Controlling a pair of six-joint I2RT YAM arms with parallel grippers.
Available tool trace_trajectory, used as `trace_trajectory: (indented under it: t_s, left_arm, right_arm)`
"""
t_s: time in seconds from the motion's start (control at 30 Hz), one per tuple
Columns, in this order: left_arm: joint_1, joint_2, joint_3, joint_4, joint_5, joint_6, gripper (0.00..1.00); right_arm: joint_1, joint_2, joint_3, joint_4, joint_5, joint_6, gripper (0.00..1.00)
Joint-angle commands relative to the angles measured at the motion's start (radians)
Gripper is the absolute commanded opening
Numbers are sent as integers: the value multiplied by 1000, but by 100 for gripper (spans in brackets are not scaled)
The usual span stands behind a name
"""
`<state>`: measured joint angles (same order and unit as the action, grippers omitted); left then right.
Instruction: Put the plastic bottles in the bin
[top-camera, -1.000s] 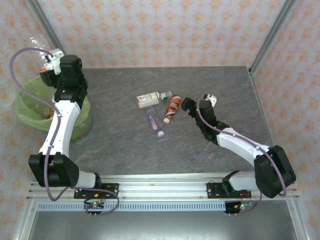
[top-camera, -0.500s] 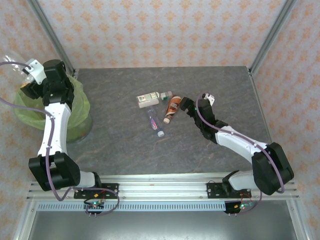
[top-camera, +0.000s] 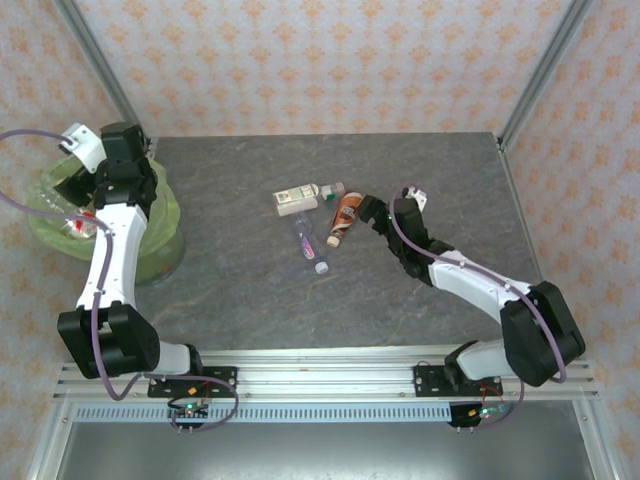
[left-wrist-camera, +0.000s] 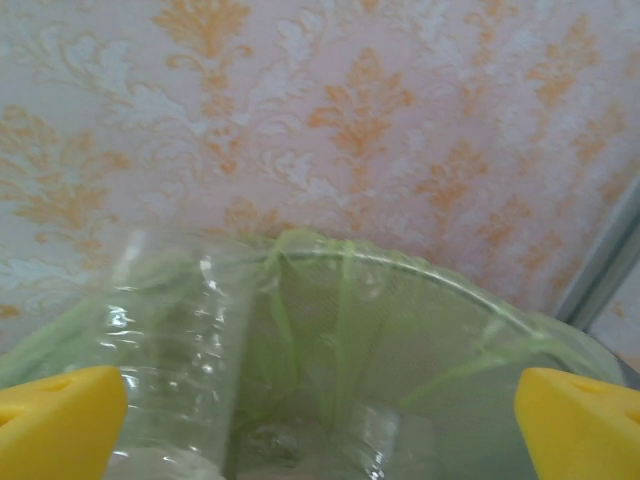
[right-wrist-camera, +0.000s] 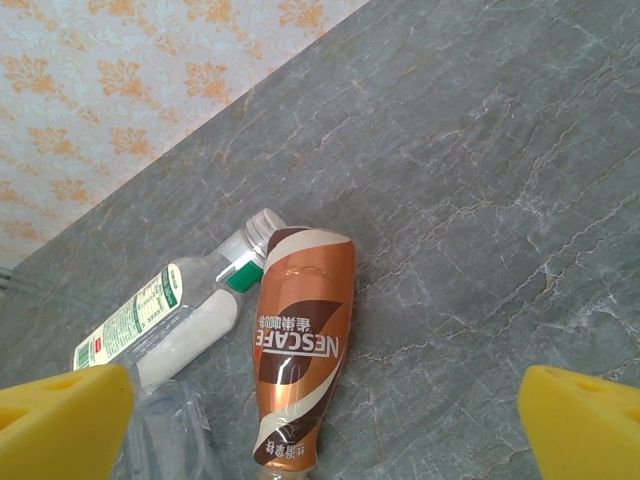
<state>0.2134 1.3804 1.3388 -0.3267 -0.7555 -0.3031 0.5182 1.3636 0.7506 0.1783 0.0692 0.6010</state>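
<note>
Three plastic bottles lie mid-table: one with a white-green label (top-camera: 297, 199) (right-wrist-camera: 150, 318), an orange-brown one (top-camera: 345, 216) (right-wrist-camera: 300, 340) and a purple-labelled one (top-camera: 310, 245) (right-wrist-camera: 172, 432). My right gripper (top-camera: 363, 208) (right-wrist-camera: 325, 432) hovers open just right of the orange-brown bottle, which lies beyond its yellow fingertips (right-wrist-camera: 62, 420). The lime-green lined bin (top-camera: 45, 236) (left-wrist-camera: 430, 280) stands at the table's left edge. My left gripper (top-camera: 78, 165) (left-wrist-camera: 320, 425) hangs open over its mouth, holding nothing. A clear bottle (left-wrist-camera: 170, 340) lies inside against the liner, and a red-labelled one (top-camera: 82, 222) rests there too.
Metal frame posts (top-camera: 540, 70) rise at the table's back corners, with patterned walls behind. The grey stone tabletop (top-camera: 250, 290) has free room in front of the bottles. The left arm's purple cable (top-camera: 25, 205) loops over the bin.
The left gripper carried a clear bottle over the bin and let it go; it is now inside. The right gripper edged slightly toward the orange-brown bottle.
</note>
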Motion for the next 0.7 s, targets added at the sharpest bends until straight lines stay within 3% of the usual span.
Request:
trace_trajectory:
  t_s: [0.0, 0.37, 0.67]
  left_arm:
    - [-52, -44, -21, -36, 8, -41, 100]
    - [-179, -101, -42, -71, 226, -94, 100]
    - [-186, -121, -35, -88, 423, -116, 100]
  right_arm:
    - [-2, 32, 48, -24, -41, 1, 99]
    - [-1, 136, 134, -117, -141, -21, 99]
    - [80, 162, 120, -106, -241, -237, 99]
